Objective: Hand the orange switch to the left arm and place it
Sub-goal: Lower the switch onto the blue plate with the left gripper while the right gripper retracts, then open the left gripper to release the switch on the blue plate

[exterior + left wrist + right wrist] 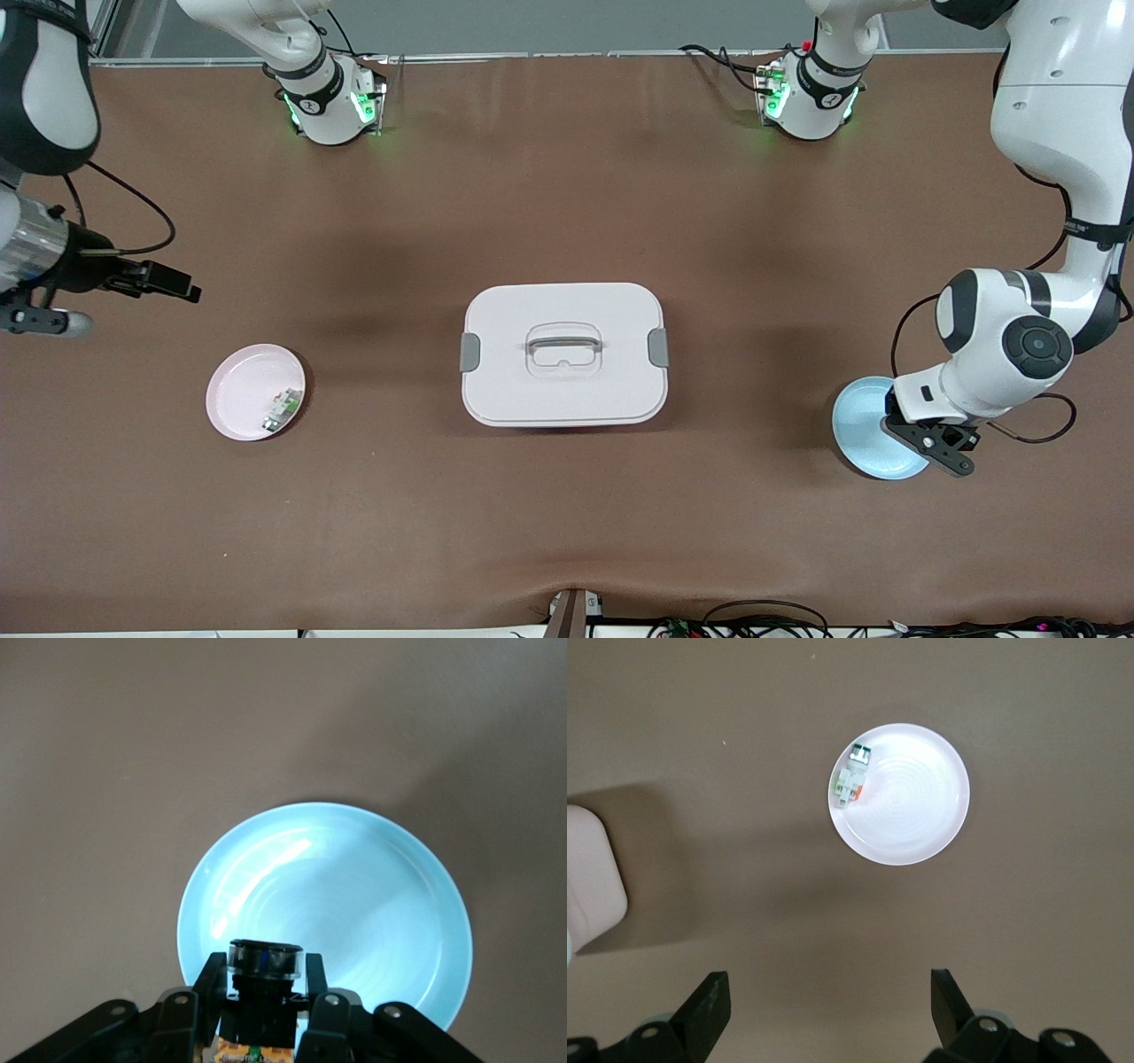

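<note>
Over the single blue plate [354, 904], the left gripper [262, 1010] clamps the one orange switch [264, 970]. One white box [564, 354] sits mid-table between two plates; the pink plate [239, 394] carries one white-and-green part [282, 409]. Wide-spread, the right gripper [830, 1014] hovers near that plate.

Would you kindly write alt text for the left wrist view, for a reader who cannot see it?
The left pincer is shut on the orange switch, a small black cylinder, and holds it over a pale blue plate. The plate rests on the brown table, and nothing lies in the part of it that shows.
</note>
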`<state>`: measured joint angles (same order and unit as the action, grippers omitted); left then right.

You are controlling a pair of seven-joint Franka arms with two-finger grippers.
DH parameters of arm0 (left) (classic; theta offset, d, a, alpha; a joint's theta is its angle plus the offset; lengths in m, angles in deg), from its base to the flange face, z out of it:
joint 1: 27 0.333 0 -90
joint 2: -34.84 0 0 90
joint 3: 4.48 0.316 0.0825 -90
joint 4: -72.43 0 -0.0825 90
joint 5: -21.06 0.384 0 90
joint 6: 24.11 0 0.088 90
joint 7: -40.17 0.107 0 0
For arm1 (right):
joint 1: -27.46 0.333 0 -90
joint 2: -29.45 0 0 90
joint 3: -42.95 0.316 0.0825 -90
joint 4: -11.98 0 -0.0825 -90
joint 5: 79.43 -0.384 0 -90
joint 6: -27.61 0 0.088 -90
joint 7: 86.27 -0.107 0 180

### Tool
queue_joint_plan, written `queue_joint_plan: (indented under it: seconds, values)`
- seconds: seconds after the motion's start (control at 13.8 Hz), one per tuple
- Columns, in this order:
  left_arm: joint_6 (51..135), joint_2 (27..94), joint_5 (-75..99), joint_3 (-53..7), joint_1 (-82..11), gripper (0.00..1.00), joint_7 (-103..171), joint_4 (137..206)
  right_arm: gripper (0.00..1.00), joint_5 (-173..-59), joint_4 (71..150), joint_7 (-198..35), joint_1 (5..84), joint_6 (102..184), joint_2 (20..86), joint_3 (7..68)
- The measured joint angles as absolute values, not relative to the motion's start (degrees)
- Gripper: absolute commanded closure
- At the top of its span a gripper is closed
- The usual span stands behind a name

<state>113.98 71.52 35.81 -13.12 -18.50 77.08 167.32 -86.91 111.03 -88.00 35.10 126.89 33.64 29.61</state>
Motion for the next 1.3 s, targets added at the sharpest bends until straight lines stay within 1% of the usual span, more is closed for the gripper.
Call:
queue_joint_plan:
  seconds: [0.43,0.51,0.58,0.65,0.72,0.94,1.01,1.09,1.3]
  values:
    - [114.14,73.27,17.08,-13.17,-17.68,1.0,102.44,167.04,0.0,-80.99,99.62,-86.61,35.02,121.85,33.39,29.94]
    - [114.14,73.63,15.86,-13.17,-17.67,0.88,104.09,167.03,0.0,-80.56,98.67,-86.3,35.02,121.53,33.4,29.97]
    - [114.15,73.89,15.44,-13.18,-17.67,0.42,104.53,167.01,0.0,-80.43,98.25,-86.05,35.02,121.37,33.4,30.0]
    - [114.18,74.04,15.32,-13.22,-17.67,0.06,104.57,166.94,0.0,-80.39,98.14,-85.95,35.02,121.34,33.4,30.03]
    - [114.24,74.05,15.3,-13.25,-17.67,0.0,104.57,166.72,0.0,-80.36,98.14,-85.91,35.02,121.34,33.41,30.04]
    - [113.85,73.83,15.26,-13.34,-17.68,0.0,104.53,165.0,0.0,-80.3,98.14,-85.89,35.02,120.92,33.41,30.04]
    - [112.55,73.41,15.2,-13.39,-17.7,0.0,103.91,164.3,0.0,-80.3,98.14,-85.89,35.02,120.64,33.41,30.03]
    - [109.84,72.71,15.2,-13.43,-17.72,0.0,102.24,163.39,0.0,-80.3,98.14,-85.89,35.01,120.54,33.41,30.01]
    - [98.29,68.84,15.22,-13.63,-17.9,0.0,92.84,159.75,0.0,-80.3,98.13,-85.89,35.0,120.37,33.41,30.01]
